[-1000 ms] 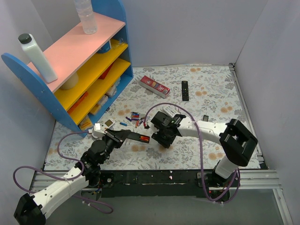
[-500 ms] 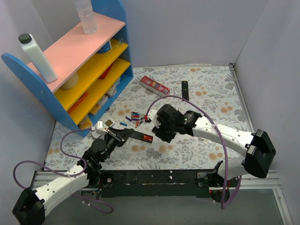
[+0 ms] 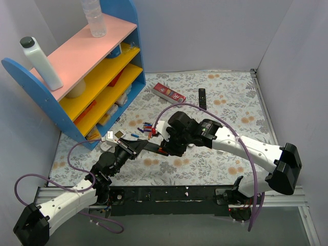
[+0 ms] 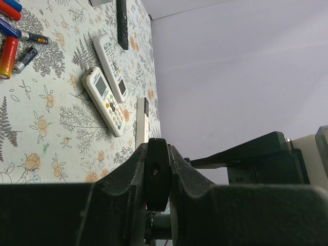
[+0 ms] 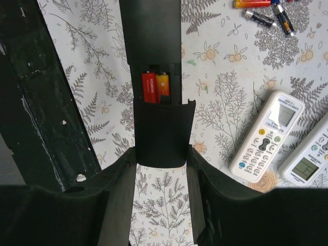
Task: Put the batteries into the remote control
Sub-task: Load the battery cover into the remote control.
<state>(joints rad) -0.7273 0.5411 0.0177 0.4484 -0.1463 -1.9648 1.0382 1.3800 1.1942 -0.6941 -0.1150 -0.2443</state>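
My left gripper [image 3: 134, 148] is shut on the remote control [image 3: 149, 147], a black bar held above the table; in the left wrist view it shows edge-on [image 4: 156, 174] between the fingers. Its open bay holds two red-orange batteries [image 5: 155, 87]. My right gripper [image 5: 161, 154] is at the remote's other end. Its fingers are closed on the sides of the black battery cover [image 5: 163, 133], which lies on the remote and overlaps the bay's lower edge. Several loose batteries [image 3: 147, 129] lie on the floral cloth beyond, and show again as loose batteries [image 5: 264, 15] in the right wrist view.
Two white button remotes [image 5: 266, 136] [image 5: 307, 161] lie side by side on the cloth, with a slim white bar [image 4: 142, 120] next to them. A second black remote [image 3: 202, 98] and a red box [image 3: 169, 94] lie farther back. The blue shelf unit [image 3: 87, 72] fills the left.
The right arm has swung left and its gripper has come onto the red-lit end of the held remote. The left arm has lifted the remote slightly toward it.
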